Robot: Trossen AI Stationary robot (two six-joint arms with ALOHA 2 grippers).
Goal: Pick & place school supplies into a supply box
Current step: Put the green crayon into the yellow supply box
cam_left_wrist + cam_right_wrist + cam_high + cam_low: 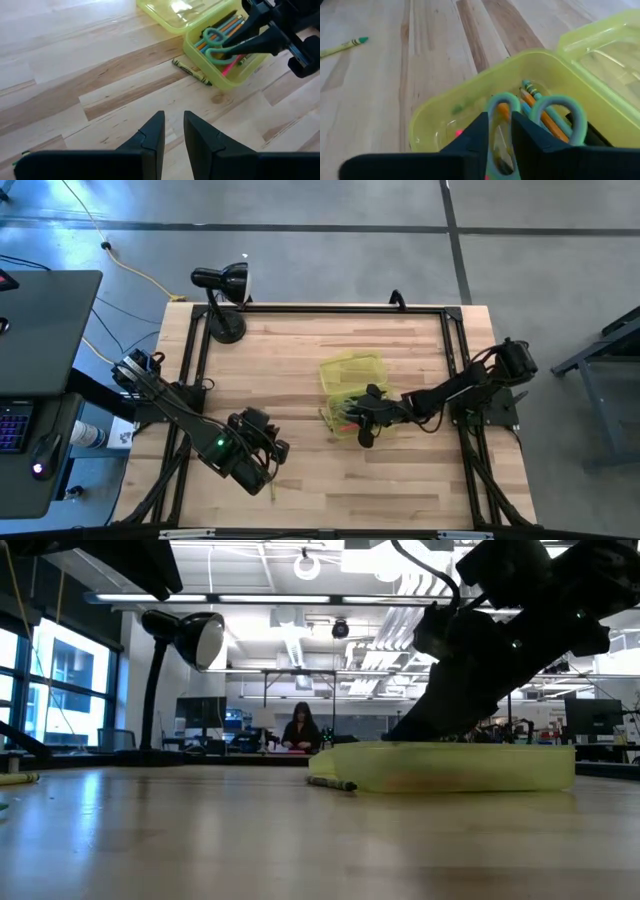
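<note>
The wooden table (pixel 330 330) has pale planks and a black frame along its edges. A black desk lamp (pixel 222 288) stands at its far left corner. Around the table is a grey concrete floor (pixel 330 255) with a yellow cable (pixel 128 265). To the left stands a dark desk (pixel 35 330). Behind, the room has large windows (pixel 60 690), ceiling lights (pixel 310 562), and a seated person (pixel 301 730).

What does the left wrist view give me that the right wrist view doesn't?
Only the left wrist view: the dark olive crayon lying on the table against the translucent yellow-green plastic box, and the left gripper high over bare wood.
Only the right wrist view: more than the tip of a yellow-green crayon lying apart on the table.
Both: the open box holding green-handled scissors and pencils, with the right gripper at the scissor handles.
</note>
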